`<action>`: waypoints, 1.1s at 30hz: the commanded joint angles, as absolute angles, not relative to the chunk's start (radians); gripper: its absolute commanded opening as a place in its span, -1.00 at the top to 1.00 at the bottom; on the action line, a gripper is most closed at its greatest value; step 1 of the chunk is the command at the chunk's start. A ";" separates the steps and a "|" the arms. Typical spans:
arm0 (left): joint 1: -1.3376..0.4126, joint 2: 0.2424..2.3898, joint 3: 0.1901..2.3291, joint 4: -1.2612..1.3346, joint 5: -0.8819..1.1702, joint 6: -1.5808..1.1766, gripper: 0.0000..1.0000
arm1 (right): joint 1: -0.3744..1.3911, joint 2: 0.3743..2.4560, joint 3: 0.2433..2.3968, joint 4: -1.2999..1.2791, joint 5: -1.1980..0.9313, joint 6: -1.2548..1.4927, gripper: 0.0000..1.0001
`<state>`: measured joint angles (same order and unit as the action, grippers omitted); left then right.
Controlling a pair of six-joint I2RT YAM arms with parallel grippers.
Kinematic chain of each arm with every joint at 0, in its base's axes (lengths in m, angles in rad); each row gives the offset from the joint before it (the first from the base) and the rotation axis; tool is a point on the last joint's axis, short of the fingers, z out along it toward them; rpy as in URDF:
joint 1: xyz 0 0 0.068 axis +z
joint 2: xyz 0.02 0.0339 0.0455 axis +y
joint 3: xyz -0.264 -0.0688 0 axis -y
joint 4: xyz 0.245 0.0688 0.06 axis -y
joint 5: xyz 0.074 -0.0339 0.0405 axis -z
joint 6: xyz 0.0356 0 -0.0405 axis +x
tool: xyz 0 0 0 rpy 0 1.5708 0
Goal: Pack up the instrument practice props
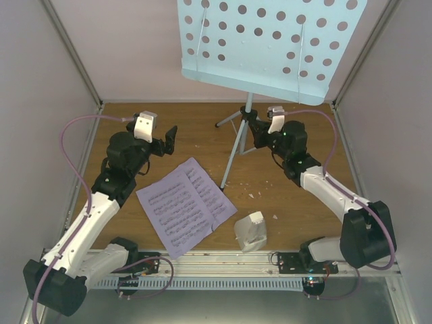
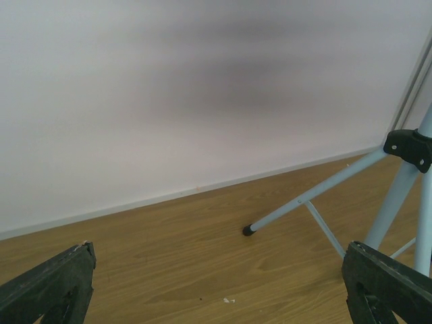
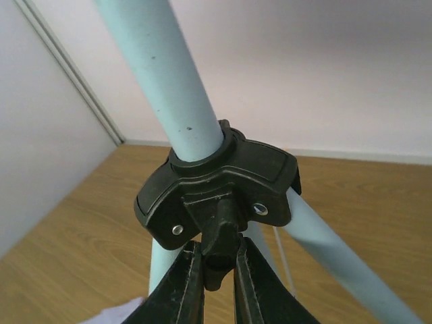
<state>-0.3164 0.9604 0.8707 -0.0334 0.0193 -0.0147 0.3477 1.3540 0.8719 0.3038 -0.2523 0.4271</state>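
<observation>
The pale-blue music stand stands at the back of the wooden table, its hole-punched tray [image 1: 270, 40] high above its pole [image 1: 248, 104] and spread legs. My right gripper [image 3: 217, 260] is shut on the black knob [image 3: 220, 233] under the stand's black leg hub [image 3: 216, 185]; it is also in the top view [image 1: 258, 129]. My left gripper [image 1: 169, 140] stands open left of the stand, nothing between its fingers [image 2: 47, 287]; one stand leg [image 2: 317, 192] lies ahead of it. Lavender-white sheet music [image 1: 185, 206] lies mid-table. The white metronome [image 1: 251, 231] sits near the front edge.
Pale walls close in the table at the back [image 2: 202, 88] and on both sides. Small white crumbs [image 1: 251, 196] are scattered on the wood, one just ahead of my left gripper [image 2: 228, 300]. A slotted rail [image 1: 216, 260] runs along the front edge.
</observation>
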 commanded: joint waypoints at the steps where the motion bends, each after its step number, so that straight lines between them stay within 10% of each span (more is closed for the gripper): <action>1: -0.320 0.960 0.861 0.018 0.009 -0.006 -0.98 | 0.368 1.335 0.900 0.288 -0.167 0.162 0.99; 28: -0.320 0.973 0.861 0.017 0.009 -0.006 -0.98 | 0.380 1.252 0.924 0.266 -0.013 -0.372 0.84; 33: -0.320 0.977 0.861 0.017 0.009 -0.006 -0.98 | 0.381 1.176 0.874 0.298 -0.065 -0.316 -0.09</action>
